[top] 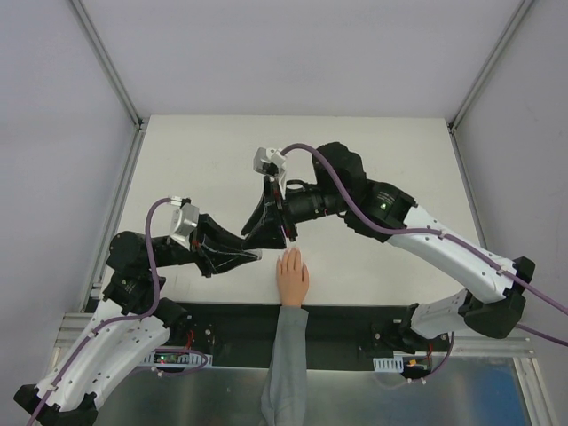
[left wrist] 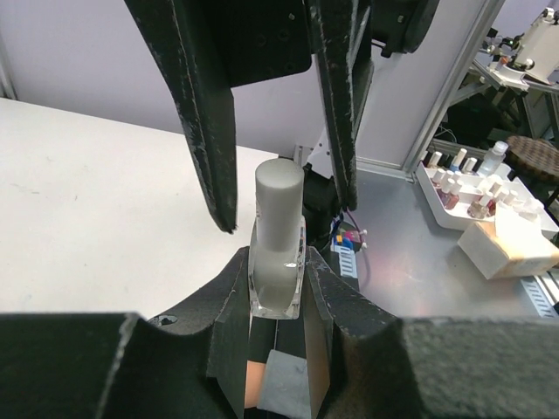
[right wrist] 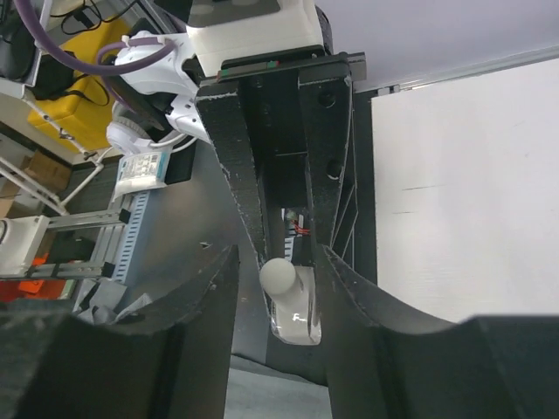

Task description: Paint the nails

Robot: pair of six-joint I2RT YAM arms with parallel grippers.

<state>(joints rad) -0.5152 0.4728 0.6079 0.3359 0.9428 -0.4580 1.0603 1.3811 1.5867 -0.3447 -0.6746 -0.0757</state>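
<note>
Top external view: a peach mannequin hand (top: 293, 280) in a grey sleeve (top: 286, 355) lies flat on the white worktop (top: 213, 151). Its fingers point away from the arm bases. The nails (top: 288, 255) are at the fingertips, on the far end of the hand, and are too small to tell apart from the skin.

Both arms meet high above the worktop. The left pincer (top: 258, 256) reaches in from the left of the mannequin hand, and its tips end high above the worktop. The right pincer (top: 286, 236) comes in from the far side of the hand, angled down, with its tips high above the fingertips and beside the left pincer.

The left wrist view shows the left pincer clamped tight on a small clear bottle (left wrist: 278, 284), one finger pressed against each side of the glass. The bottle stands upright with its white cap (left wrist: 279, 196) on. A sliver of peach and grey shows low between the fingers, so the mannequin hand lies under the bottle.

The right pincer's two black fingers hang down on either side of the cap. They are partly spread, with a gap on each side, and do not touch it. The right wrist view shows the same: the rounded cap top sits between that pincer's own fingers with space to both sides, and it grips nothing.
</note>
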